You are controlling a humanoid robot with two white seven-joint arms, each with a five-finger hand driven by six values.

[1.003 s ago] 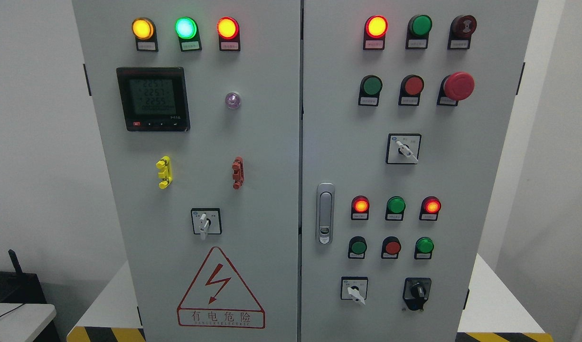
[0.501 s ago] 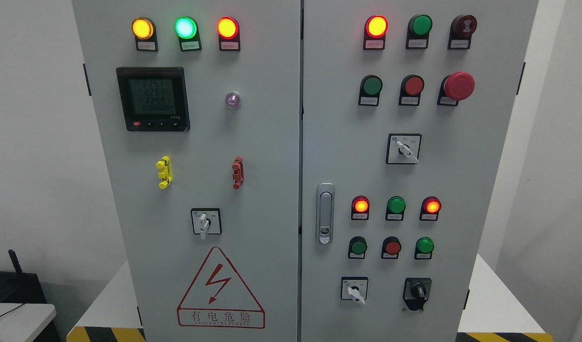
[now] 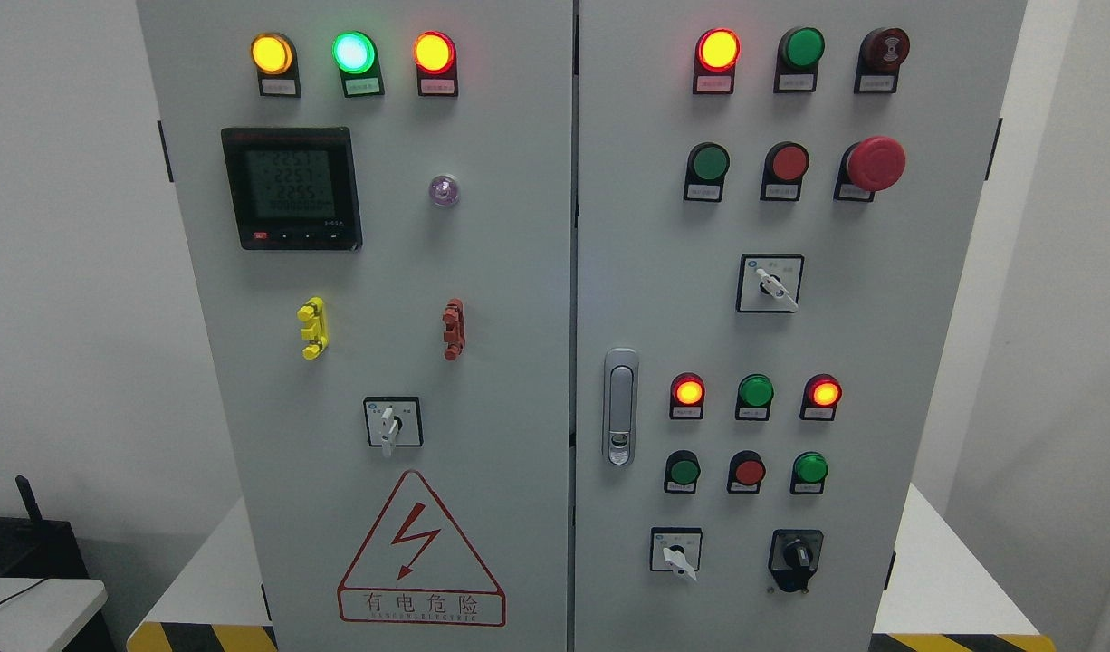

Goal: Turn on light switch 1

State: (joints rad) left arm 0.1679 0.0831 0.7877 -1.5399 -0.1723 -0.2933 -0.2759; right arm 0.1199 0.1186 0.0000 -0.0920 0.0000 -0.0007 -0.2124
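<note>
A grey two-door electrical cabinet (image 3: 519, 272) fills the head view. Its left door carries a lit yellow lamp (image 3: 272, 53), green lamp (image 3: 354, 52) and red lamp (image 3: 434, 52), a digital meter (image 3: 291, 188) and a rotary selector switch (image 3: 392, 423). The right door has a lit red lamp (image 3: 718, 49), green and red push buttons (image 3: 709, 162), a red emergency stop (image 3: 873, 164), a selector switch (image 3: 770, 283), two lower selectors (image 3: 675, 551) and a door handle (image 3: 619, 406). Which control is light switch 1 cannot be read. Neither hand shows.
The cabinet stands on a white platform (image 3: 935, 570) with yellow-black hazard stripes (image 3: 202, 637) along its front edge. A dark device (image 3: 30, 543) sits on a white table at the lower left. White walls lie on both sides.
</note>
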